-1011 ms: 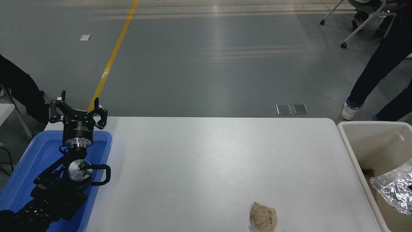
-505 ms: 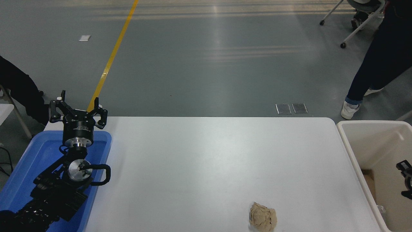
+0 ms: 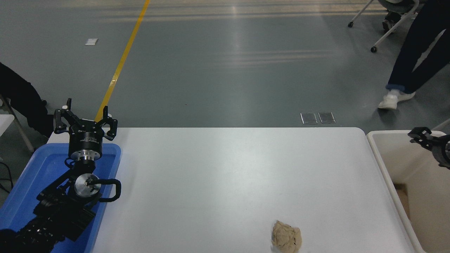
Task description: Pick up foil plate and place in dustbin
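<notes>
At the lower left of the frame the left gripper [image 3: 85,117] is parked above the far end of a shallow blue tray [image 3: 33,175], its fingers [image 3: 60,121] spread wide with nothing between them. The tray sits on the left end of the white table [image 3: 228,175]. Near the bottom edge, right of centre, a crumpled tan paper ball [image 3: 286,239] lies alone on the table, well apart from everything else. At the right edge the cream dustbin [image 3: 383,165] stands just beside the table's right end, its rim and deep inner wall in view. The right gripper [image 3: 422,135] comes in from the right edge above the bin's far rim (only its tip shows); whether its fingers are parted cannot be told, and nothing is seen held. The foil plate is not visible anywhere. At the upper right, a person's legs [image 3: 411,59] cross the grey floor
</notes>
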